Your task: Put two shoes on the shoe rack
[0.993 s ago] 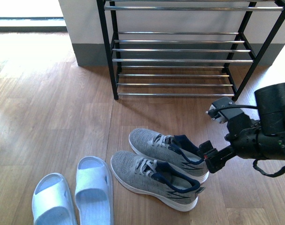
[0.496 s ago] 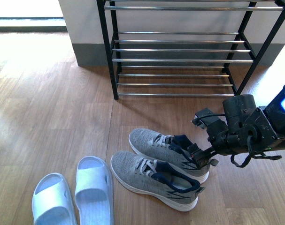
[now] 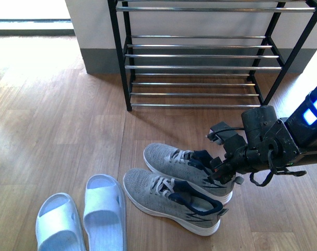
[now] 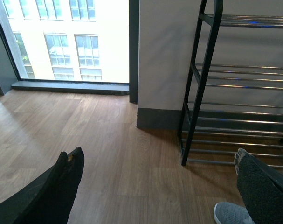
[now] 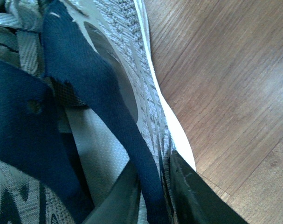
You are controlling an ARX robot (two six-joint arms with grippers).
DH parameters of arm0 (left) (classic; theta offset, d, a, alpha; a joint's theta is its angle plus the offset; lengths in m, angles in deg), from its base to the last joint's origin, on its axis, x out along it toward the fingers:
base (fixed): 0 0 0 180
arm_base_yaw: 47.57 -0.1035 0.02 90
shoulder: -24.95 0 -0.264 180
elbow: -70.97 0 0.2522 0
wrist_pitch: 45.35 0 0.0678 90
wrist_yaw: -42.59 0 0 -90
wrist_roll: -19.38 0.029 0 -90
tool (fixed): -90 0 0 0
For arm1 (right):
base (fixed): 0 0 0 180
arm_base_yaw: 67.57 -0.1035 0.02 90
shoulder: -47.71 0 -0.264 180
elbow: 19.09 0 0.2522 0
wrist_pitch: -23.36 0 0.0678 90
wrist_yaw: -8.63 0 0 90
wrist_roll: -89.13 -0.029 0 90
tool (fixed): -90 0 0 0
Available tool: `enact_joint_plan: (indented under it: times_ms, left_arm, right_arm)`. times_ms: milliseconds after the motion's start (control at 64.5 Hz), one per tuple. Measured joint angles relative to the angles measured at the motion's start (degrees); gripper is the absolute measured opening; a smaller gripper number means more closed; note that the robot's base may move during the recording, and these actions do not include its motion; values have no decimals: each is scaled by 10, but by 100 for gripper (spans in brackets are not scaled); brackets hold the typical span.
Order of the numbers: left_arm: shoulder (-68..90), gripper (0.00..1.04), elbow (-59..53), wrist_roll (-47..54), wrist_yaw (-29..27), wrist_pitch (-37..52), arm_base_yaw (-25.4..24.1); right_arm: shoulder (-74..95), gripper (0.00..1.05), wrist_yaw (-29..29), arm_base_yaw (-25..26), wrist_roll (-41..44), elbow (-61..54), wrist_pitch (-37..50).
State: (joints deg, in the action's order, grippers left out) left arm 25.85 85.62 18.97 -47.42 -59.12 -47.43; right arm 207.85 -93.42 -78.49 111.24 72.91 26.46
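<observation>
Two grey knit sneakers lie side by side on the wooden floor (image 3: 54, 120), in front of the shoe rack (image 3: 200, 67) and clear of it. Both lie on a slant: the toes point away from the robot and to its left, towards the rack's left leg, and the navy-collared heels point back towards its right. The far sneaker (image 3: 179, 163) lies a little ahead of the near sneaker (image 3: 161, 194), and their sides almost touch.

The right fingers (image 3: 221, 171) are down at the heel end of the far sneaker. In the right wrist view they are closed on its side wall, with one finger (image 5: 190, 196) outside against the white sole edge, the other inside the shoe, and the navy collar (image 5: 94, 88) pinched between them. The shoe's sole appears to rest on the floor.

The pale blue slide sandals (image 3: 103, 209) lie as a pair at the robot's near left, well apart from the rack, with their long axes running roughly towards it.

The left fingers (image 4: 69, 182) are spread wide with nothing between them, above bare floor. Past them are the rack's black side hoop (image 4: 202, 93), a grey sneaker toe (image 4: 230, 213) and a window (image 4: 71, 42).
</observation>
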Motion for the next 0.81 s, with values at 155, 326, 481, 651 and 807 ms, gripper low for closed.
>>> enact_joint_plan:
  times_ms: [155,326,481,651,807]
  left_arm:
    - [0,95,0,0,0,0,0]
    - [0,95,0,0,0,0,0]
    - [0,95,0,0,0,0,0]
    - [0,95,0,0,0,0,0]
    - [0,95,0,0,0,0,0]
  right_arm:
    - [-7,2,0,0,-3,-15,15]
    - [-43,2,3,10,-61,-86,88]
    - [-139,2,11,28,-148,-192,182]
    - [-399,2,24,88,-310,-387,217]
    - [-654,2,12,167,-389,-504,120]
